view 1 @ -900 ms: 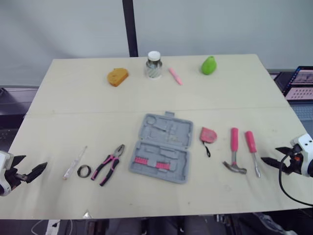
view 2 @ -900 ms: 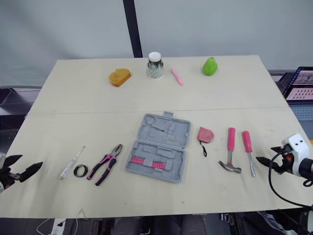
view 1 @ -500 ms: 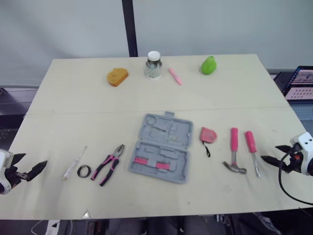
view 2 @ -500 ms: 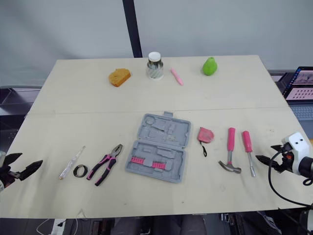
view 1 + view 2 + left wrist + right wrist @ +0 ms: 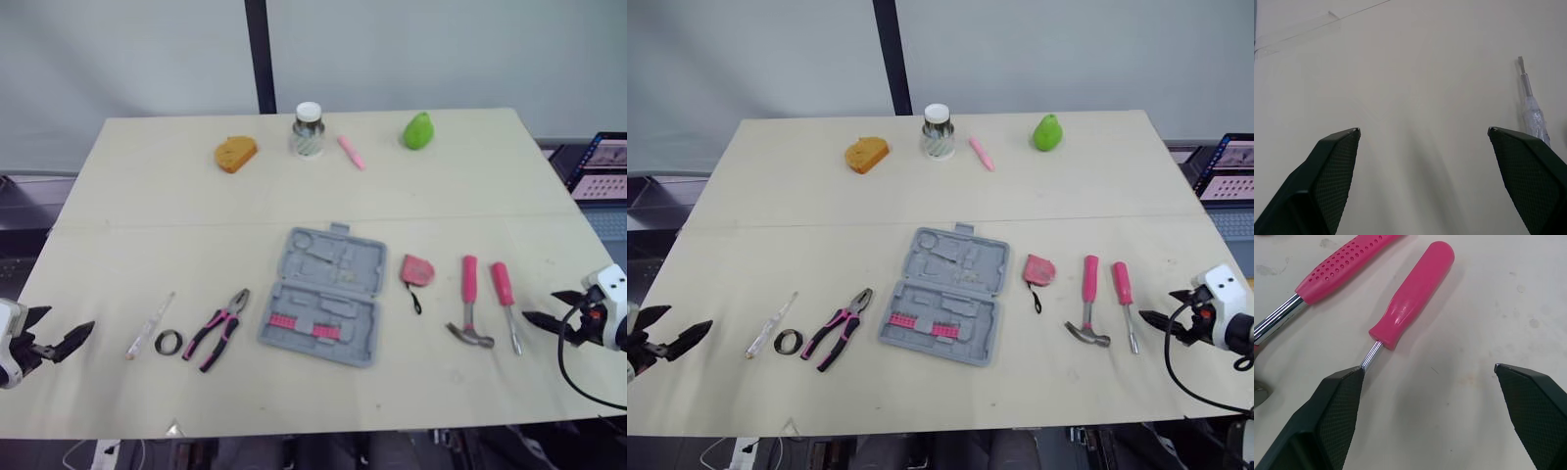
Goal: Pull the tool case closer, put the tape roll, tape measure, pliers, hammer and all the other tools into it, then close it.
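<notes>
Tool case (image 5: 323, 297) lies open mid-worktop (image 5: 294, 196), not yet pulled closer, seemingly empty but for pink bits. Tape roll (image 5: 168, 342), pliers (image 5: 217, 329), tape measure (image 5: 418, 269) and hammer (image 5: 468, 302) lie outside it. Left gripper (image 5: 69, 319) and right gripper (image 5: 539, 305) hover, fingers wide, empty.

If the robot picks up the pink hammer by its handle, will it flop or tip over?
It probably won't flop: the hammer has a metal shaft and looks stiff. Held by the pink handle, it would likely dip toward its metal head, which looks like the heavier end. The dotted grip should make slipping less likely.
</notes>
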